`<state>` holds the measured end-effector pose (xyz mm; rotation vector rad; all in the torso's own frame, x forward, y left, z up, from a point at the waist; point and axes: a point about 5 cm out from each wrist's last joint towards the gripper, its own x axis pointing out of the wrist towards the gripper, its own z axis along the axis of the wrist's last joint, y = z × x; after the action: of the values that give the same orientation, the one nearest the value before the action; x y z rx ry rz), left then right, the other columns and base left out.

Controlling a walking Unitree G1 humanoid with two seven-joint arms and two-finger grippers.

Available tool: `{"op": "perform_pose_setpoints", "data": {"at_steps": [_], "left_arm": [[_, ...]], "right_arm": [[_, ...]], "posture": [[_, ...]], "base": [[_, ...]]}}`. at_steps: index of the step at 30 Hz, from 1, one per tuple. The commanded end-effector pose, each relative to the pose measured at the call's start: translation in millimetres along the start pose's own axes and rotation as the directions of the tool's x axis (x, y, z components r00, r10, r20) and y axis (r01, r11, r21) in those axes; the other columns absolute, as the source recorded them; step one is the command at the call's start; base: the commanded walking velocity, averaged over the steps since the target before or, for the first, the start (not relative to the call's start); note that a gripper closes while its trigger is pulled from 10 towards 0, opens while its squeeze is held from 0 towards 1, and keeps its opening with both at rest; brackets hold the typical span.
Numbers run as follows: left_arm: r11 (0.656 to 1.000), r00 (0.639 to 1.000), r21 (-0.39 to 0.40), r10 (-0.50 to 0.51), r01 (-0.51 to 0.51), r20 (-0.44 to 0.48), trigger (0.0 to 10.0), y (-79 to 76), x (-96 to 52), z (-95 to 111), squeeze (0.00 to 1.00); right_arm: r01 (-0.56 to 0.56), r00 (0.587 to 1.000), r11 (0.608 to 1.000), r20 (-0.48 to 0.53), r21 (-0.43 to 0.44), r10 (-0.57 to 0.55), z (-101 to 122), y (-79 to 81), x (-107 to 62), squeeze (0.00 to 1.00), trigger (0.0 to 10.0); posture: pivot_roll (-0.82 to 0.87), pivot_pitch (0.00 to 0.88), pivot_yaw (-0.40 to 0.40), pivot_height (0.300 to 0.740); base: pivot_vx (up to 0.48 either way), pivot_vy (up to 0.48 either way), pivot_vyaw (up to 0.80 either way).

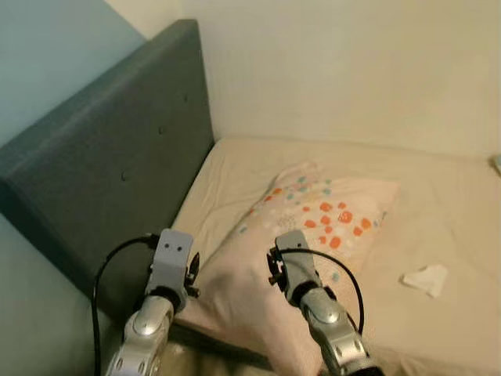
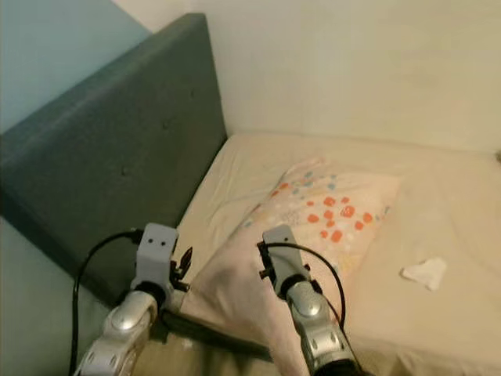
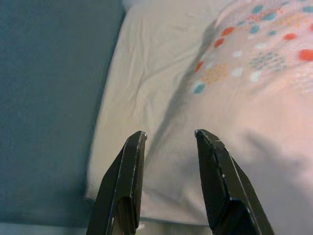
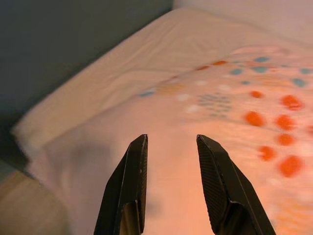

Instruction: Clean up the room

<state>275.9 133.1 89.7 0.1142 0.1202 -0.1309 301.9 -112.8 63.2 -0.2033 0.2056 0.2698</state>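
As both arms reach forward from the near edge of the head view, the left gripper (image 3: pixel 168 134) hangs over the near corner of the pillow (image 1: pixel 313 235), close to the bed's near edge, and its two black fingers stand apart with nothing between them. The right gripper (image 4: pixel 171 139) is over the near part of the same pillow, also with fingers spread and empty. In the head views the fingers themselves are partly hidden behind the silver wrists, so their state is read from the wrist views. The fingertips do not touch the pillow.

The pillow is pale pink with orange, blue and white dots, and it lies slanted on the bed (image 1: pixel 438 204); its near end is partly covered by the right arm and hangs at the mattress edge. To the right of the pillow, apart from it, a small crumpled white piece, maybe a tissue (image 1: pixel 427 279), lies on the cream sheet. On the robot's left the grey-blue padded headboard (image 1: pixel 117 157) runs along the bed to the far corner. At the far right border a small pale object is cut off and cannot be identified. Behind is a plain light wall (image 1: pixel 352 70).
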Motion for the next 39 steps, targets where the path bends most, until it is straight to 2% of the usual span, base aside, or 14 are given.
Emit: {"op": "perform_pose_setpoints", "data": {"at_steps": [1, 14, 18, 20, 21, 22, 30, 39], "left_arm": [[1.000, 1.000, 0.003, 0.007, -0.007, -0.021, 10.0, 1.7, -2.2, -3.7, 0.00], [1.000, 1.000, 0.005, 0.012, -0.011, -0.027, 10.0, 1.9, -1.9, -4.5, 0.00], [1.000, 0.999, -0.010, 0.011, -0.012, -0.035, 10.0, 1.5, -1.9, -4.8, 0.00], [1.000, 0.999, -0.018, -0.022, 0.022, -0.040, 9.7, -1.1, -1.8, -5.3, 0.00], [1.000, 0.998, -0.003, -0.022, 0.022, -0.050, 9.1, -1.3, -1.8, -6.5, 0.00], [1.000, 0.998, 0.009, -0.018, 0.019, -0.054, 10.0, -0.8, -1.7, -7.0, 0.00], [1.000, 0.999, 0.000, 0.011, -0.011, -0.052, 10.0, 2.3, -1.5, -6.7, 0.00], [1.000, 1.000, -0.008, 0.002, -0.002, -0.016, 10.0, 1.5, 0.8, -1.3, 0.00]], "right_arm": [[0.004, 1.000, 1.000, 0.004, 0.025, -0.004, 0.5, 1.9, -0.4, 0.00, 10.0], [0.001, 1.000, 1.000, 0.001, 0.021, -0.001, -0.2, 2.5, -0.8, 0.00, 10.0], [0.003, 1.000, 1.000, 0.001, 0.022, -0.003, 0.1, 2.2, -1.0, 0.00, 10.0], [0.004, 1.000, 1.000, 0.001, 0.022, -0.004, -0.1, 2.0, -1.1, 0.00, 10.0], [0.004, 1.000, 1.000, 0.001, 0.021, -0.004, -0.2, 1.9, -1.3, 0.00, 10.0], [0.004, 1.000, 1.000, 0.001, 0.020, -0.004, -0.2, 1.9, -1.4, 0.00, 10.0], [0.006, 1.000, 1.000, 0.001, 0.022, -0.006, -0.4, 1.6, -1.7, 0.00, 10.0], [0.012, 1.000, 1.000, 0.010, 0.020, -0.013, 2.2, -0.2, 0.1, 0.00, 10.0]], "posture": [[-0.03, 0.101, 0.030, 0.740], [-0.04, 0.102, 0.029, 0.740], [-0.04, 0.101, 0.029, 0.740], [-0.04, 0.101, 0.029, 0.740], [-0.04, 0.101, 0.029, 0.740], [-0.04, 0.101, 0.029, 0.740], [-0.04, 0.097, 0.032, 0.740], [-0.04, 0.088, 0.031, 0.740]], "base": [[0.000, -0.480, 0.00], [0.000, -0.380, 0.00], [0.000, 0.000, 0.00], [0.000, 0.480, 0.00], [0.000, 0.476, 0.00], [0.000, 0.476, 0.00], [0.000, 0.478, 0.00], [0.000, 0.000, 0.00]]}}
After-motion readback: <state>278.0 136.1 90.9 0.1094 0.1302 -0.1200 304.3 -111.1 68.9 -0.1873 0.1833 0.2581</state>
